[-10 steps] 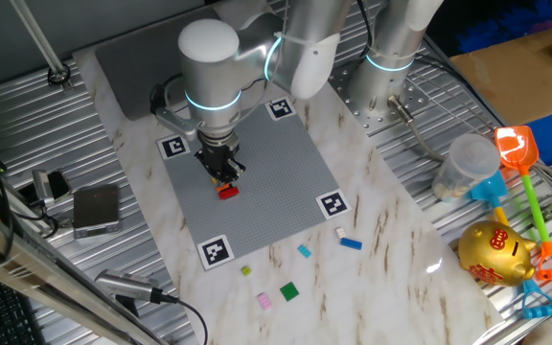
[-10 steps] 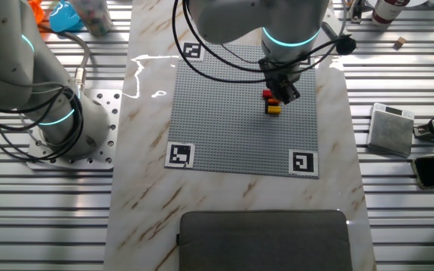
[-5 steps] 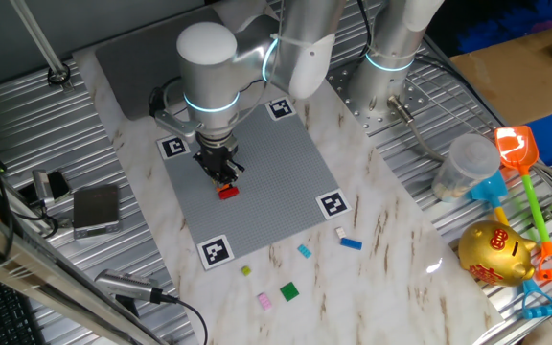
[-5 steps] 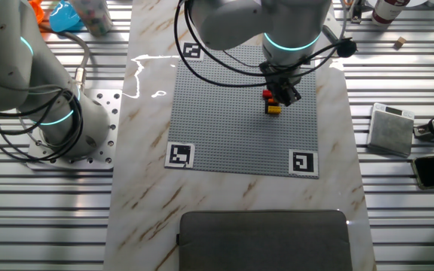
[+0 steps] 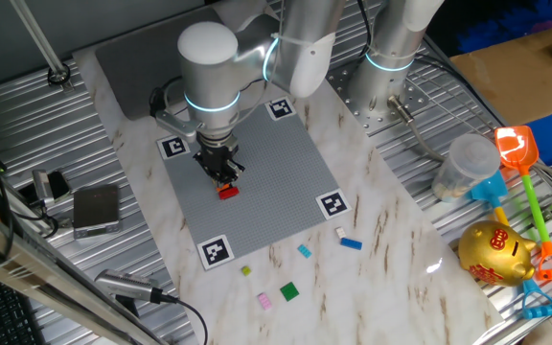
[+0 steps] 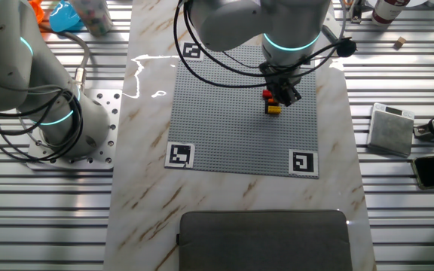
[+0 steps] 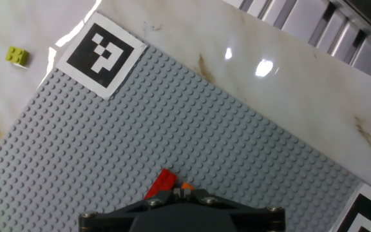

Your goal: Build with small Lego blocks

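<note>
- Lego blocks: a small stack sits on the grey studded plate (image 5: 247, 182), a red block (image 5: 227, 192) in one fixed view, and red over a yellow block (image 6: 273, 110) in the other fixed view. In the hand view a red corner (image 7: 162, 182) and a speck of orange peek out just at the hand's lower edge.
- The gripper (image 5: 222, 173) hangs directly over that stack, its tips at or touching the red block. Whether the fingers are shut on nothing or pinching the block I cannot tell; the black fingers hide the gap in both fixed views, and the hand view shows only the housing.
- Handling, as a judgement: these blocks are light, hard and stiff, with smooth sides that may slip if pinched off-centre. Best taken on two opposite flat side walls, low enough to stay square. Seating one needs a straight push down with studs lined up; a tilted block will jam or pop off.
- Farther out, spare blocks lie loose on the marble table (image 5: 391, 240) past the plate's near edge: a blue block (image 5: 353, 243), a light blue block (image 5: 304, 251), a white block (image 5: 340, 232), a green block (image 5: 288, 291), a pink block (image 5: 264, 300) and a small yellow-green block (image 5: 246, 271), all well apart from the gripper.
- Farthest, off the work area, a golden piggy bank (image 5: 494, 253) and toy shovels (image 5: 523, 163) rest on the ribbed metal.
</note>
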Controlling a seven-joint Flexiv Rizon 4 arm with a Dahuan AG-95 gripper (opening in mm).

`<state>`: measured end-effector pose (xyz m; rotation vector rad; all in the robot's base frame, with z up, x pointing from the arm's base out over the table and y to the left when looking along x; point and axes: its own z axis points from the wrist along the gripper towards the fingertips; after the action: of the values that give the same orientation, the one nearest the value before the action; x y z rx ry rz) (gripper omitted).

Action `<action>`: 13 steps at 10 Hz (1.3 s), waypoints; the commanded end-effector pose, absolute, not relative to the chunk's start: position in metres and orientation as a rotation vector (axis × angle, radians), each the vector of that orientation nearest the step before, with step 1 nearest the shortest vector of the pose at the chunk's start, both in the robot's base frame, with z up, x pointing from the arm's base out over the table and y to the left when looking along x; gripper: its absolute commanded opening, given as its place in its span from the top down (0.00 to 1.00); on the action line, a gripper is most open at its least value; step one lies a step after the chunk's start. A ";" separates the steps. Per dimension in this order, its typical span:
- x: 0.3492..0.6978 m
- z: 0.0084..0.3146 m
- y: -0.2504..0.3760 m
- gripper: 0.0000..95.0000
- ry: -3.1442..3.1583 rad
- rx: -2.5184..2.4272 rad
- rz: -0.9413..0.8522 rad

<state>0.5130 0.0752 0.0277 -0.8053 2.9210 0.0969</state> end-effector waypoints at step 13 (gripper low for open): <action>0.511 0.020 0.079 1.00 2.916 -0.818 0.079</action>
<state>0.5114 0.0793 0.0234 -0.8182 2.9164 0.0816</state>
